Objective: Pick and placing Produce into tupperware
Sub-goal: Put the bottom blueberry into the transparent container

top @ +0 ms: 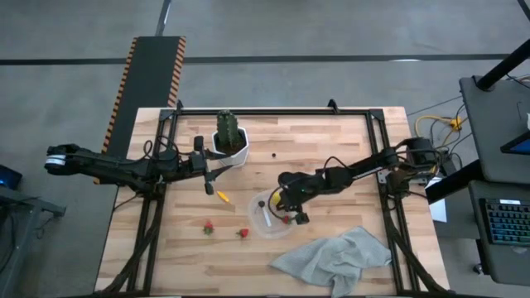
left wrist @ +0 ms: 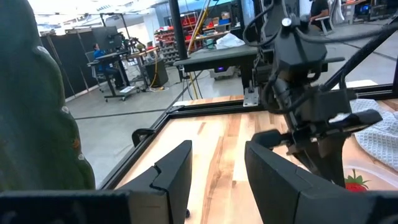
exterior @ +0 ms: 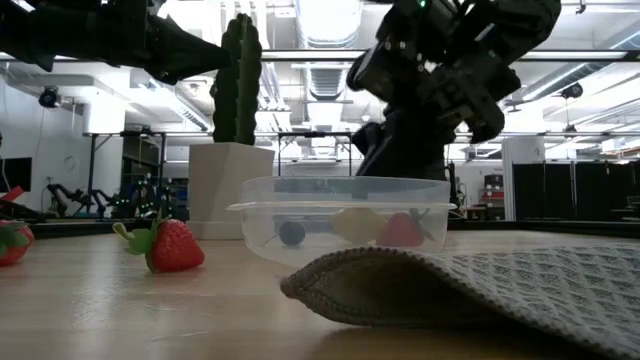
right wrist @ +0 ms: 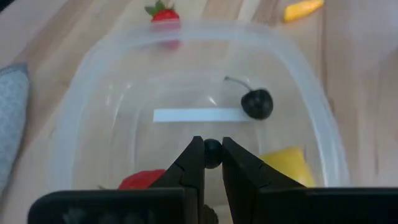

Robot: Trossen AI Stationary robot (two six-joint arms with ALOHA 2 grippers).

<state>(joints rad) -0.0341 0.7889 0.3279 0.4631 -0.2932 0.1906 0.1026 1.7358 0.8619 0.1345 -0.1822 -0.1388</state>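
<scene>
- High view: the right arm reaches in from the desk's [top: 331,132] right edge, elbow bent, its right tool [top: 286,211] poised over the clear tupperware [top: 269,222].
- The left arm lies stretched from the left edge; its left tool [top: 209,175] sits just beside the cactus [top: 227,127] in a white pot [top: 236,153], well apart from the tupperware.
- An orange carrot piece [top: 222,197] lies between the tupperware and the pot; two strawberries [top: 208,225] lie on the pale wood to the tupperware's left. A crumpled grey-green cloth [top: 339,257] lies near its lower right.
- Low view: the tupperware is shallow, see-through, with a lipped rim; inside show a dark berry [exterior: 291,233], a pale lemon [exterior: 352,224] and a red piece. The woven cloth fold lies in front of it; a glossy strawberry stands to its left.
- Left wrist view: the left tool's fingers [left wrist: 177,171] are spread apart, nothing between them, aimed toward the right arm above the tupperware.
- Right wrist view: the right tool's fingers are pressed on a small dark round berry [right wrist: 212,151] above the tupperware's floor. Inside lie a stemmed dark berry, a white strip, a yellow lemon wedge and a red strawberry.
</scene>
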